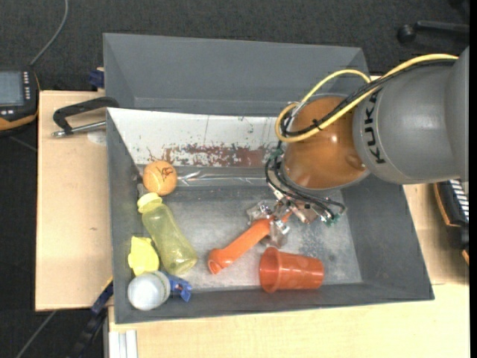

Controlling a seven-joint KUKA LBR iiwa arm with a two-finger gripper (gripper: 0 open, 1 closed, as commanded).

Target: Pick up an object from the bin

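Inspector A: Lighting bright, from above. The back wall of the bin (223, 133) glares near white.

Inspector B: Confirmed. Highlight noted on the orange cover (320, 144) of the arm (417, 125), with soft shadow beneath on the bin floor. The floor beyond the table is dark.

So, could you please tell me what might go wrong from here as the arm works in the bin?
1. The pincer is at the upper end of the long orange horn-shaped thing, not at its middle, so if it is lifted from there it may tilt or slip out.
2. The red cup lies on its side close beside that thing and could be knocked or set rolling.
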